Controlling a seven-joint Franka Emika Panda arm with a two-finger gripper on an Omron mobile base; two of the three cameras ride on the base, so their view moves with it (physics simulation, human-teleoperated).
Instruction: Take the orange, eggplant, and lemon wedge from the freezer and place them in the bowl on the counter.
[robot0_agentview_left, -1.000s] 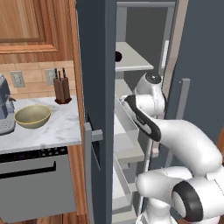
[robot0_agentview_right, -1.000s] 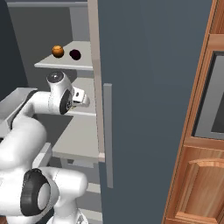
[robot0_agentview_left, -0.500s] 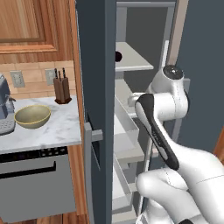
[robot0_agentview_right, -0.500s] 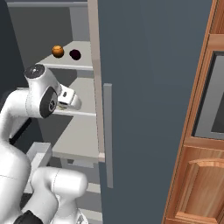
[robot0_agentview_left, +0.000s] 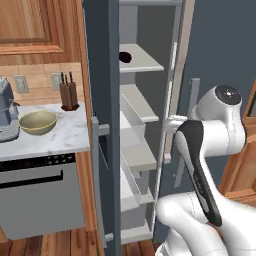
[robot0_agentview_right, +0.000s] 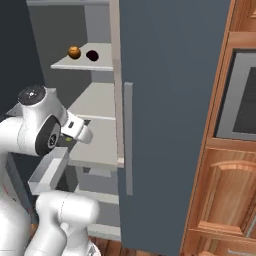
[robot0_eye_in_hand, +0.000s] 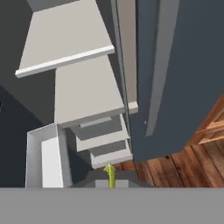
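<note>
The freezer (robot0_agentview_left: 102, 125) stands open. On its upper shelf lie the orange (robot0_agentview_right: 74, 52) and, beside it, the dark eggplant (robot0_agentview_right: 92, 55), also seen at the shelf's edge as the eggplant (robot0_agentview_left: 125, 57). In the hand view my gripper (robot0_eye_in_hand: 110, 178) is shut on a thin yellow-green sliver, the lemon wedge (robot0_eye_in_hand: 110, 172), and looks down past the shelves to the floor. My hand (robot0_agentview_right: 77, 132) hangs in front of the middle shelves, just outside the freezer. The olive-tan bowl (robot0_agentview_left: 37, 122) sits on the marble counter (robot0_agentview_left: 60, 140), left of the freezer door.
A clear bin sits on the inside of the open freezer door, under my hand. The freezer's other door (robot0_agentview_right: 165, 115) stands close on the right, with wooden cabinets and an oven (robot0_agentview_right: 240, 100) beyond. A coffee machine (robot0_agentview_left: 7, 112) and knife block (robot0_agentview_left: 68, 95) flank the bowl, above the dishwasher (robot0_agentview_left: 40, 195).
The arm has swung back from the shelves, its elbow moving right in the left base view. The hand has drawn back and sunk a little, still shut.
</note>
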